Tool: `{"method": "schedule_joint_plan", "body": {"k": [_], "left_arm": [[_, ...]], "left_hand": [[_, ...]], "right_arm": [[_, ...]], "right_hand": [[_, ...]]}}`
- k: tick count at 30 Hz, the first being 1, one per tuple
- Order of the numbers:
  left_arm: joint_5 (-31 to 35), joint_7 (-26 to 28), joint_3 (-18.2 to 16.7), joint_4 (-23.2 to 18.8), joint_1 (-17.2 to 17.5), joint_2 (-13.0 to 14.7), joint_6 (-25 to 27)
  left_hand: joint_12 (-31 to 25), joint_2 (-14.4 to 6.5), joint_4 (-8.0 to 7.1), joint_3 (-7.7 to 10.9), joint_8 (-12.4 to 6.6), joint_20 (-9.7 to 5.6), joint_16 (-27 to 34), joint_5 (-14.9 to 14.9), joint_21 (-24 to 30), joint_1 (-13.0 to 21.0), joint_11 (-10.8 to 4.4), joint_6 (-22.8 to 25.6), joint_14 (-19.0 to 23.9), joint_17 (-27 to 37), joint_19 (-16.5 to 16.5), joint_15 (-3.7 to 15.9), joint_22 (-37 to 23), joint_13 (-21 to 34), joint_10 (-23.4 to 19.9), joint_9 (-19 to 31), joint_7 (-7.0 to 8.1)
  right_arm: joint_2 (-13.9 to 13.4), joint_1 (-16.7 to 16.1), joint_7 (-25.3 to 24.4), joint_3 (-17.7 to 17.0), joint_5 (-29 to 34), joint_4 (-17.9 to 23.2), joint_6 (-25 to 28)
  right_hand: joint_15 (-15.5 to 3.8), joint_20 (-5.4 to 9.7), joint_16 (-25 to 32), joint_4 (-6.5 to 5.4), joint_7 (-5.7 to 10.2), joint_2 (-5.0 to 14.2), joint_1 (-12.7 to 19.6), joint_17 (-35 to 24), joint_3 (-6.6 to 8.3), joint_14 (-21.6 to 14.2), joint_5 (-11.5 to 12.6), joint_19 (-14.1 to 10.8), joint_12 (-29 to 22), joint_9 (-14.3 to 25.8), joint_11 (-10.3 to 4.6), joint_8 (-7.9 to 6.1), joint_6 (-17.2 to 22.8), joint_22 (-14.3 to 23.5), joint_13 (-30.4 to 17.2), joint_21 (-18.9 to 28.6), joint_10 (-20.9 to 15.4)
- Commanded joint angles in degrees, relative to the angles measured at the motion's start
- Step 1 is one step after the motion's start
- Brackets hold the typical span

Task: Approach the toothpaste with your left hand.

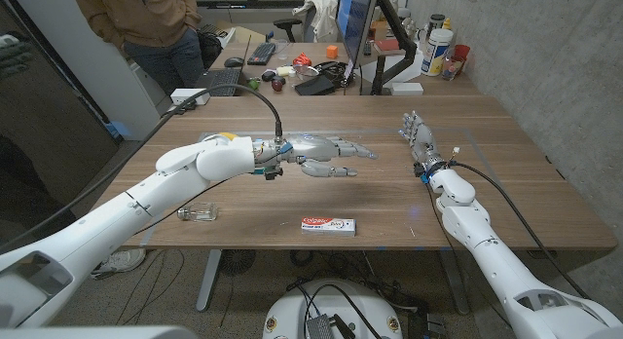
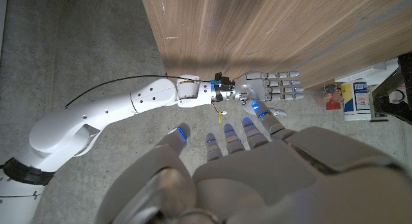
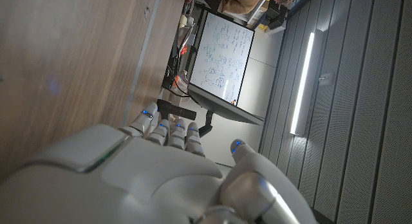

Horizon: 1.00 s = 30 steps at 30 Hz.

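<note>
The left robot hand point(image 1: 326, 156) hovers over the middle of the wooden worktop point(image 1: 389, 198), fingers stretched out and apart toward the right, holding nothing. The toothpaste box point(image 1: 327, 223) lies flat on the worktop nearer the front edge, just near-side of that hand and apart from it. A small glass bottle point(image 1: 198, 214) lies on its side to the left of the box, under the left forearm. The right robot hand point(image 1: 419, 137) stands well to the right, fingers extended and pointing away, empty. A person point(image 1: 146, 22) stands beyond the far left corner.
</note>
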<state>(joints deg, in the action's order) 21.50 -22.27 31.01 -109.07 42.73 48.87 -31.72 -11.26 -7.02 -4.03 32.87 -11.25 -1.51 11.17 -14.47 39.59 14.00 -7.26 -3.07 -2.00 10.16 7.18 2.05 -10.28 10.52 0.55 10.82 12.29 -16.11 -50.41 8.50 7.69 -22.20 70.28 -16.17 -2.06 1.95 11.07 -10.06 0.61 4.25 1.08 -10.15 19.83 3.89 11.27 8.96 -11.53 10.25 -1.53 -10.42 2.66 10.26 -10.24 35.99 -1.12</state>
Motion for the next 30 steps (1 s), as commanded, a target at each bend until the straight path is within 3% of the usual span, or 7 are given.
{"method": "schedule_joint_plan", "body": {"k": [1, 30], "left_arm": [[0.5, -1.4, 0.1, -1.7, 0.8, 0.9, 1.4], [1.2, -4.2, 0.9, -2.4, 0.5, 1.8, 3.4]], "left_hand": [[-0.1, -0.1, 0.38, -0.07, 0.01, 0.59, -0.2, -0.1, -0.2, 0.9, -0.22, -0.1, 0.2, 0.1, 0.0, 3.65, -0.1, 0.3, -0.3, 0.1, 0.41], [-0.3, -0.7, 0.80, 0.46, -0.35, 0.93, -0.1, 0.2, -0.5, 2.4, -0.34, 0.8, 0.7, 0.2, -0.6, 3.89, -0.1, 0.4, -1.0, 0.2, 0.45]], "right_arm": [[-0.2, -0.4, 0.1, -0.1, -0.1, 0.5, 0.0], [0.0, -0.2, 0.1, 0.0, -0.2, -0.3, -0.4]], "right_hand": [[-1.26, 4.47, -0.2, 0.18, 0.03, 5.07, -0.2, -0.1, -0.18, -0.2, 0.4, -0.4, -0.4, 0.3, -0.16, -0.47, 0.7, 0.2, -0.2, -0.2, -0.6], [-1.24, 4.35, -0.2, 0.15, 0.01, 5.03, -0.3, 0.0, -0.23, -0.3, 0.4, -0.6, -0.3, 0.3, -0.27, -0.45, 0.7, 0.2, -0.2, -0.7, -0.6]]}}
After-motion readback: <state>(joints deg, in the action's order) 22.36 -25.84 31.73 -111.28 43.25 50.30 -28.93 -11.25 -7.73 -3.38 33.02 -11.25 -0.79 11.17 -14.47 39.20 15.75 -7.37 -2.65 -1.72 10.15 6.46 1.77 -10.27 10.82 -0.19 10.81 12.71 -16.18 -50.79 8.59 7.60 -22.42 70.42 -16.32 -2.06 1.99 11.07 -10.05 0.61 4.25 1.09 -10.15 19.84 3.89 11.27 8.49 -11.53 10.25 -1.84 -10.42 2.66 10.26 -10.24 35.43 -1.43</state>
